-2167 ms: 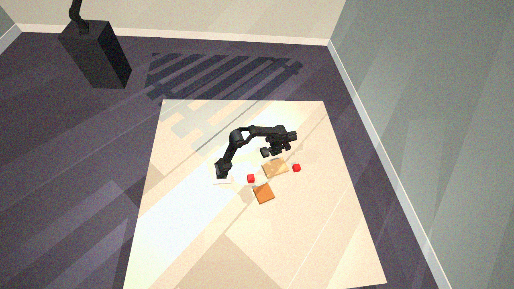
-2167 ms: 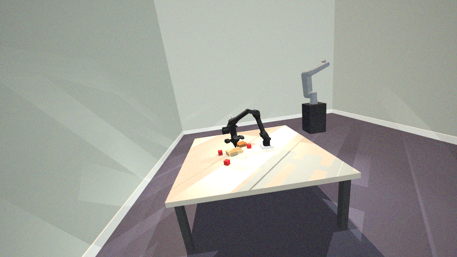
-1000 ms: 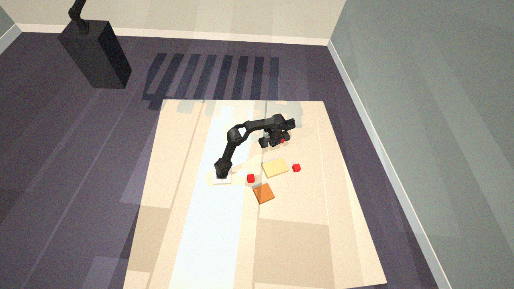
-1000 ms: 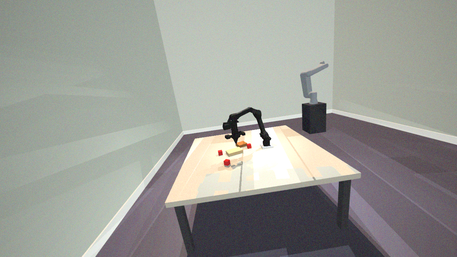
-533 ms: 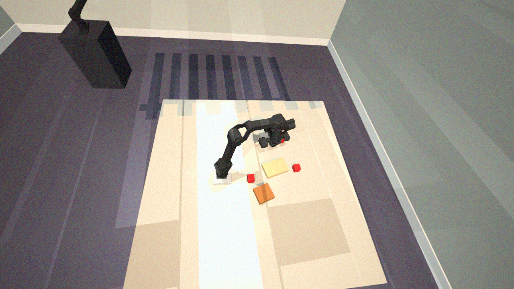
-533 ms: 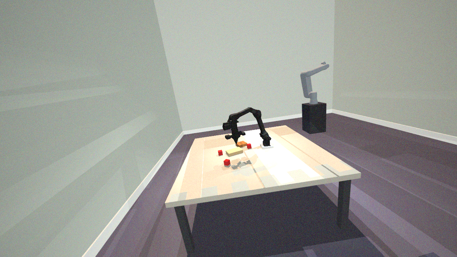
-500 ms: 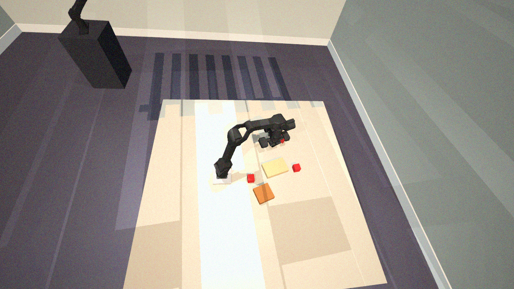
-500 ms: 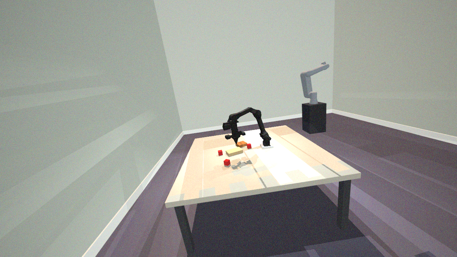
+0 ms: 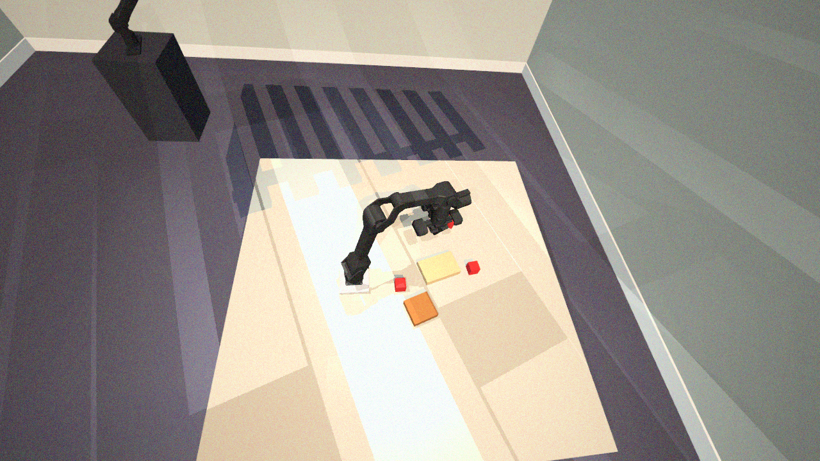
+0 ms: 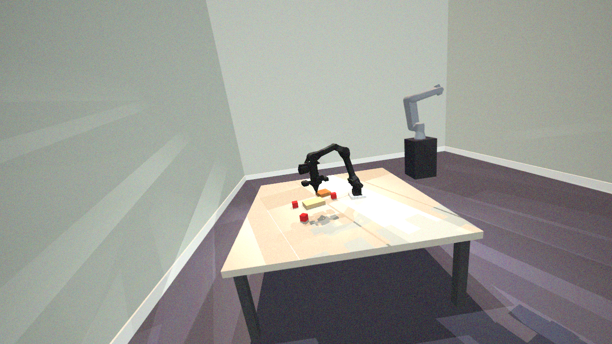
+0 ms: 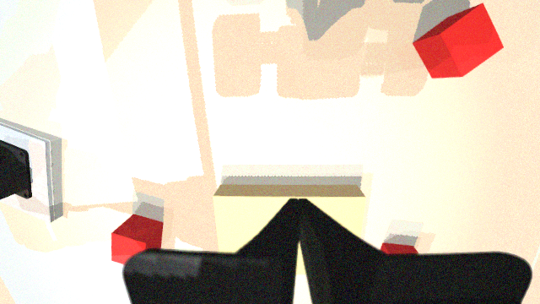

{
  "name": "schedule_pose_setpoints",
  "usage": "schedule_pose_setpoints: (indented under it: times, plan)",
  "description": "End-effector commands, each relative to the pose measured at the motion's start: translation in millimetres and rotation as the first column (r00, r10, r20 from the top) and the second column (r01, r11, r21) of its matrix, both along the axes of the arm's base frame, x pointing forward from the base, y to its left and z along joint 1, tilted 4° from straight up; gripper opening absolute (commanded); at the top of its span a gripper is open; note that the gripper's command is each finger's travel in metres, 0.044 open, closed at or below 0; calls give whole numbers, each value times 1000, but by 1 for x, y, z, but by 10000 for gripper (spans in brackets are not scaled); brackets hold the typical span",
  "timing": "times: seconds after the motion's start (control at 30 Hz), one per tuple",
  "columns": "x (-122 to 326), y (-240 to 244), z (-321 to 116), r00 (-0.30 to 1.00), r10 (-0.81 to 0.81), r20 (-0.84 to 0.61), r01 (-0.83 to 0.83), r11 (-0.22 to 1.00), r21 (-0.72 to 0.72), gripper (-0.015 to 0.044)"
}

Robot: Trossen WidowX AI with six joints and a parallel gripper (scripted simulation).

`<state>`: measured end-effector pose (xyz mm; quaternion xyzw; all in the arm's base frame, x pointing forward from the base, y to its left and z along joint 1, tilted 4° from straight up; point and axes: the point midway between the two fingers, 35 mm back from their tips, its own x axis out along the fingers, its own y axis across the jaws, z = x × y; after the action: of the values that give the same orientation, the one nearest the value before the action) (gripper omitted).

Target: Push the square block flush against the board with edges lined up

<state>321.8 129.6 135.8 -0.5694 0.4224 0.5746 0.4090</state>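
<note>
The pincer (image 9: 440, 230) (image 10: 316, 191) (image 11: 297, 206) is together at its tips, with nothing between them, and points down from the black arm (image 9: 412, 198) (image 10: 334, 146) above the table (image 9: 275, 344) (image 10: 350, 254). In the top view it appears off the long side of the yellow board (image 9: 438, 267) (image 10: 313, 202) (image 11: 245, 215) that faces away from the orange square block (image 9: 421, 308) (image 10: 323, 192). The board lies flat; the block also lies flat, near the board's other long side, with a gap between them, so no side meets yet. One red cube (image 9: 399, 284) (image 10: 333, 195) (image 11: 135, 242) sits between the board and the arm's white base plate (image 9: 344, 291) (image 10: 351, 197) (image 11: 55, 177). A second red cube (image 9: 473, 267) (image 10: 294, 204) (image 11: 398, 248) is just beyond the board's opposite end. The third red cube (image 9: 450, 225) (image 10: 303, 217) (image 11: 464, 46), partly hidden by the arm in the top view, stands on the pincer's side of the board.
</note>
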Motion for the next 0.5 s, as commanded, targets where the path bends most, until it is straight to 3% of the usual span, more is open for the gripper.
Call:
schedule_pose_setpoints:
  times: [0.0, 0.47]
  plan:
    - [0, -1, 0, 1000, -6, 0, 6, 1000, 0, 0]
    - [-13, -108, -12, 893, -450, 13, 450, 893, -13, 0]
